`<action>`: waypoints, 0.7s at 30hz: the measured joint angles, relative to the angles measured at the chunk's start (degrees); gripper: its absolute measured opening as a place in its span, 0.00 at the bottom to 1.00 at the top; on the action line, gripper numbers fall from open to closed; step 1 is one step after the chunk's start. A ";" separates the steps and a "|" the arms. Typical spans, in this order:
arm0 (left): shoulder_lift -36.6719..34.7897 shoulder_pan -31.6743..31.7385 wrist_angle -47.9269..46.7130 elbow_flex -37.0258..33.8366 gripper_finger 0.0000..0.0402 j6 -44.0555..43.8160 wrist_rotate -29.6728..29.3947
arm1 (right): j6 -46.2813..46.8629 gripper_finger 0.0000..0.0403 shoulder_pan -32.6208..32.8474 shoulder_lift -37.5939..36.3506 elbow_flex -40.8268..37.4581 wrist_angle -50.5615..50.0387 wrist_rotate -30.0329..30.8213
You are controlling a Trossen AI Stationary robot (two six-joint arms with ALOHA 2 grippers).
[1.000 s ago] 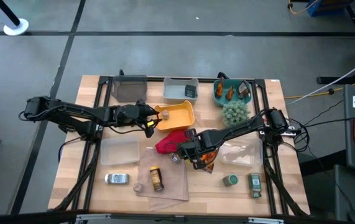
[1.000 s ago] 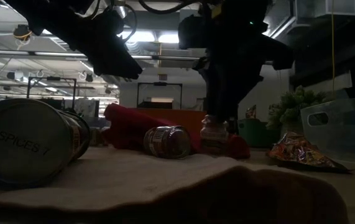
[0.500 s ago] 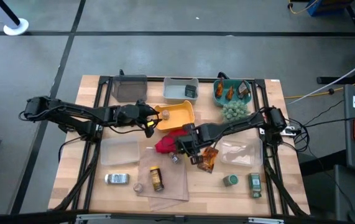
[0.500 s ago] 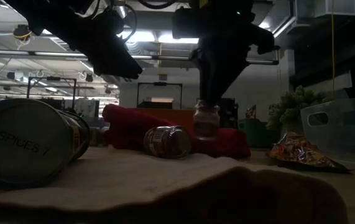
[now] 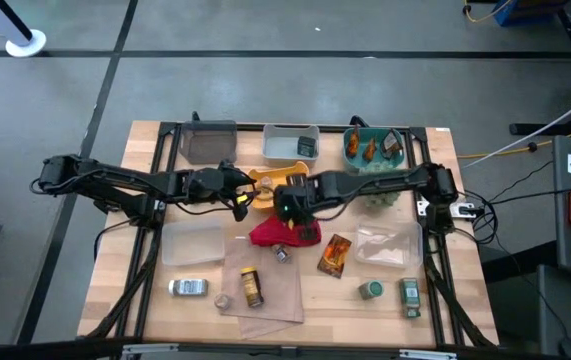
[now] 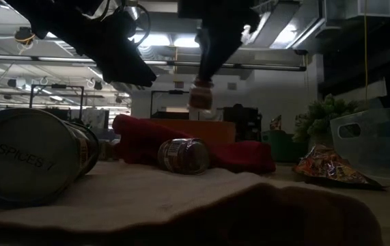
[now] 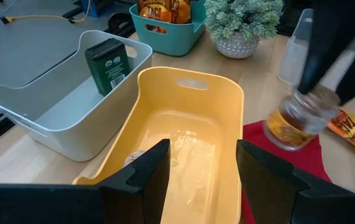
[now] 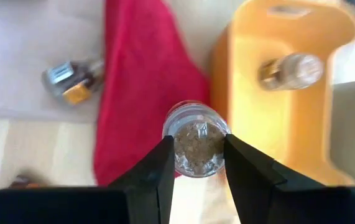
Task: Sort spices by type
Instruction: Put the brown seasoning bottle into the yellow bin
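Carrying a clear jar (image 8: 196, 144) toward the yellow bin (image 5: 287, 186).
Right gripper (image 8: 196, 155) clamps it above the red cloth (image 5: 270, 232); next, release over the bin.

1. The right gripper (image 8: 195, 163) pinches a clear jar (image 8: 196, 138) between its two dark fingers (image 8: 149, 174).
2. Under the jar lies a red cloth (image 8: 141, 87).
3. Beside the cloth, a yellow bin (image 8: 289, 93) holds another jar (image 8: 290, 70).
4. A small bottle (image 8: 73, 83) lies at the cloth's other side.
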 joint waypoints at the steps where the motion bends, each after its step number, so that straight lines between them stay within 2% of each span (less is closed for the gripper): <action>1: 0.00 0.00 0.00 0.00 0.43 0.00 0.00 | -0.40 0.31 -0.63 -0.02 0.70 -0.02 0.02; 5: 0.00 0.00 0.00 0.00 0.43 0.02 0.00 | -2.33 0.31 -3.48 -0.10 3.13 0.21 0.00; 15: 0.00 0.00 -0.02 0.00 0.43 0.02 -0.01 | -3.52 0.31 -12.83 1.28 3.09 1.56 -0.35; 21: 0.00 0.00 -0.17 0.00 0.43 0.02 0.00 | -3.53 0.31 -17.10 4.91 3.06 2.38 -8.39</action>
